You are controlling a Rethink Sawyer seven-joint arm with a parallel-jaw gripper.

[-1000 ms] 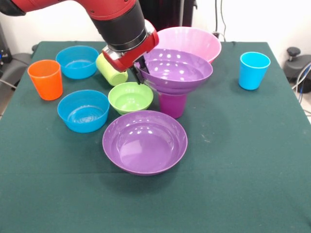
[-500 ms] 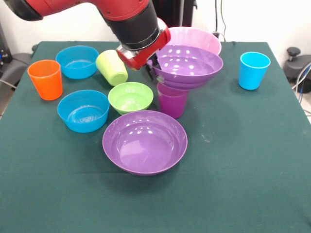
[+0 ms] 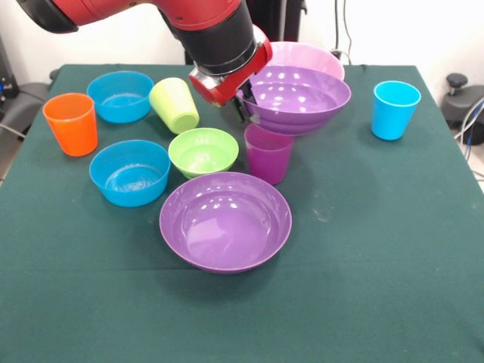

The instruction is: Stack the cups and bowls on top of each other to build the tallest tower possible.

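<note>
The red and black gripper (image 3: pixel 243 104) is clamped on the nine o'clock rim of a wide shallow glossy purple plastic bowl (image 3: pixel 296 98), holding it level in the air; its black fingers show below the red wrist. The held bowl hangs over and slightly toward one o'clock of the upright purple tapered plastic cup (image 3: pixel 268 153), whether its underside touches the cup's rim cannot be told. Behind the bowl, at twelve o'clock, the big pink plastic bowl (image 3: pixel 302 56) shows only its far rim.

At nine o'clock of the purple cup sits the small ribbed green plastic bowl (image 3: pixel 203 152), and at ten o'clock the lime green plastic cup (image 3: pixel 175 104) lies on its side. At six o'clock lies the second wide purple bowl (image 3: pixel 225 221), empty. Two small blue plastic bowls (image 3: pixel 130 172) (image 3: pixel 119 96) and the orange plastic cup (image 3: pixel 71 123) stand toward nine o'clock; the light blue plastic cup (image 3: pixel 395 110) stands apart at two o'clock. All rest on the dark green bench (image 3: pixel 378 287). No label or writing is readable on anything.
</note>
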